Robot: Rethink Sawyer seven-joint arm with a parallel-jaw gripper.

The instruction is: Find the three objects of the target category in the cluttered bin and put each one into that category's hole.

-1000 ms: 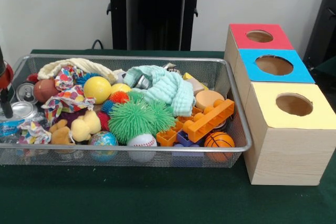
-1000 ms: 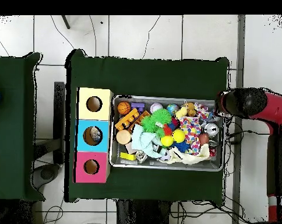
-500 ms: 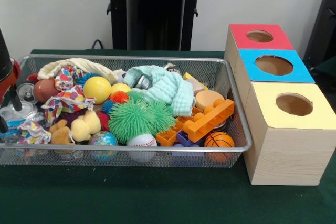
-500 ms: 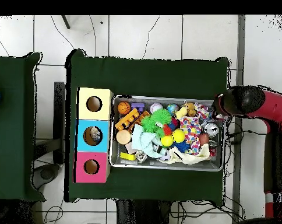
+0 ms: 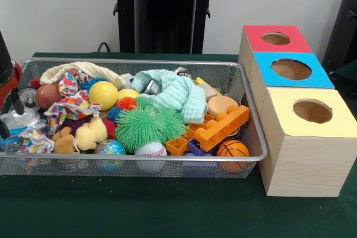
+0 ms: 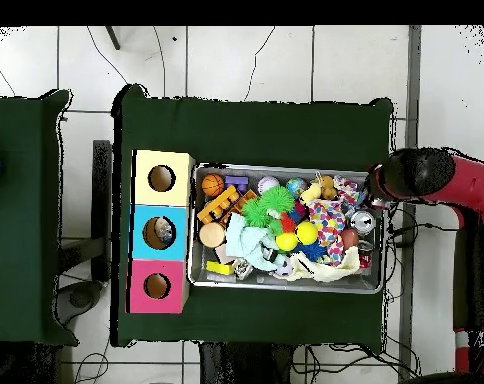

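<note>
The wire mesh bin [image 5: 254, 126] is full of toys and also shows in the overhead view [image 6: 286, 168]. At its left end in the front view a see-through water bottle [image 5: 17, 122] with a blue-and-white label lies beside silver cans [image 5: 27, 97]. My gripper [image 5: 10, 118] is down over this bottle, at the picture's left edge; in the overhead view it [image 6: 378, 190] is at the bin's right end. I see no other bottle in the clutter. The blue-panel hole [image 5: 291, 69] is in the middle wooden box; from overhead something pale shows inside this hole [image 6: 162, 231].
The red-panel hole [image 5: 276, 38] and the yellow-panel hole [image 5: 312, 111] flank the blue one. The bin holds a green spiky ball [image 5: 146, 126], a yellow ball [image 5: 103, 94], a mint cloth [image 5: 175, 92], orange blocks [image 5: 223, 127], a basketball [image 5: 232, 150] and a baseball [image 5: 150, 150].
My arm has come further into the bin's end. The bottle now shows no higher than a second ago. Little moved in the last half second.
</note>
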